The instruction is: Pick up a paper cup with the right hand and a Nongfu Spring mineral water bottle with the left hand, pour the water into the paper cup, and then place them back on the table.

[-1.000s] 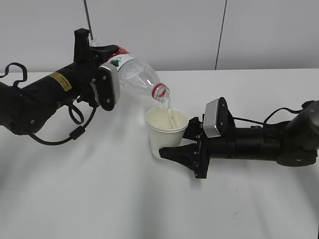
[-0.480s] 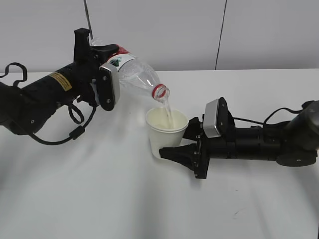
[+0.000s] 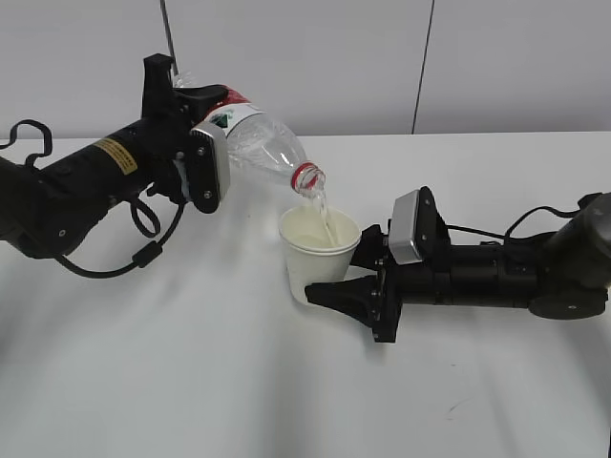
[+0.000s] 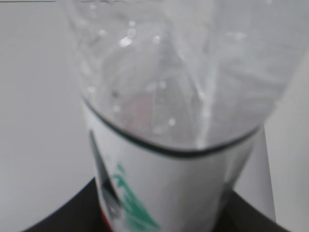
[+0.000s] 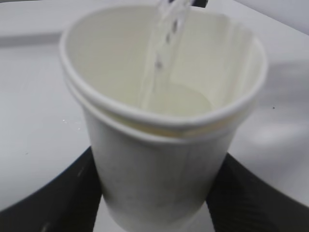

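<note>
My left gripper (image 3: 196,129) is shut on the Nongfu Spring bottle (image 3: 258,143) and holds it tilted, red neck ring down to the right, above the paper cup (image 3: 317,253). A thin stream of water (image 3: 323,212) runs from the mouth into the cup. In the left wrist view the bottle (image 4: 174,145) fills the frame, label towards me. My right gripper (image 3: 336,286) is shut on the white cup, which stands upright just over the table (image 3: 191,382). In the right wrist view the cup (image 5: 159,145) sits between the black fingers (image 5: 58,193), with the water (image 5: 166,43) falling inside and pooling at the bottom.
The white wall (image 3: 315,57) with a dark vertical seam stands behind the table's far edge. A black cable (image 3: 143,248) loops below the left arm. The right arm's body (image 3: 496,277) lies low along the table at the right.
Almost nothing has moved. The bottle stays tilted and the stream keeps running into the cup; both arms hold their places.
</note>
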Available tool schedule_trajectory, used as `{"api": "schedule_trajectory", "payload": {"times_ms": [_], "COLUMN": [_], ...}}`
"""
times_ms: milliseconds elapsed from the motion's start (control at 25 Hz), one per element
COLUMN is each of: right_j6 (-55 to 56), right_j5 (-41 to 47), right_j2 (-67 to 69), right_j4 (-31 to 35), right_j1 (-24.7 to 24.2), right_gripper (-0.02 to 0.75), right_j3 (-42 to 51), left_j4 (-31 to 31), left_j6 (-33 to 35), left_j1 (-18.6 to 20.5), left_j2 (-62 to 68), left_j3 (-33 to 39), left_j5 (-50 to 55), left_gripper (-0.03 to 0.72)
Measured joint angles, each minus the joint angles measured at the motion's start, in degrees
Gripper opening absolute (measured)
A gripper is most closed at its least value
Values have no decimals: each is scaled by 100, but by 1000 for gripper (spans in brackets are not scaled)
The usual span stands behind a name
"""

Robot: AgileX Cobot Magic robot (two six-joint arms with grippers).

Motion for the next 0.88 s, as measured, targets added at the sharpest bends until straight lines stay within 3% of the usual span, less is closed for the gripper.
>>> {"api": "schedule_trajectory", "payload": {"times_ms": [880], "right_j6": [0], "right_j5": [35], "right_j2": [0], "right_j4": [-9], "right_j1": [0], "right_gripper": [452], "right_j3": [0], "left_j4": [0], "left_j6": [1], "left_j1": [0], "left_j2": [0], "left_j3": [0], "left_j5": [-6], "left_gripper": [281]}}
